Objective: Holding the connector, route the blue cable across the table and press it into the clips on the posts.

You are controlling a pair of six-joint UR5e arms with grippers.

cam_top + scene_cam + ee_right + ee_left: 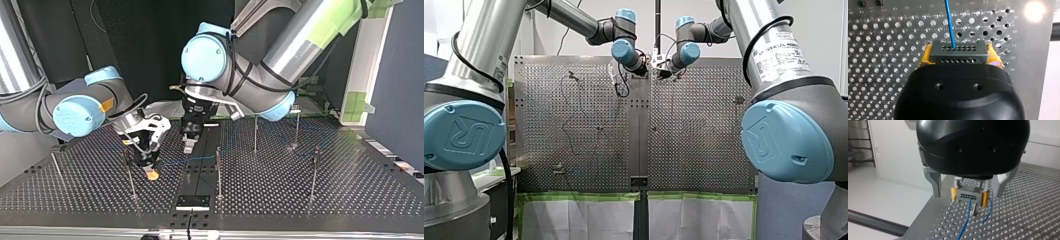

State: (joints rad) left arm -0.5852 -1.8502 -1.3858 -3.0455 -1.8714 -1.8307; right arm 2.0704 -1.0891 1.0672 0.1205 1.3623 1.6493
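Arms counted: two, each with one gripper. Connectors: two, dark grey with two rows of holes (958, 53), one clamped between the yellow pads of each gripper (150, 172), held low over the table at the top view's left of centre. Blue cable (950, 22): one, leaving a connector's face and running out over the perforated plate; the left wrist view shows two blue runs hanging below the connector. My left gripper (967, 194) holds one of the connectors. Posts (218, 172): six counted in the top view; whether the cable sits in any clip cannot be told. Table (350, 185): perforated metal, dark centre strip, green tape (584, 196) along one edge. Room: white walls.
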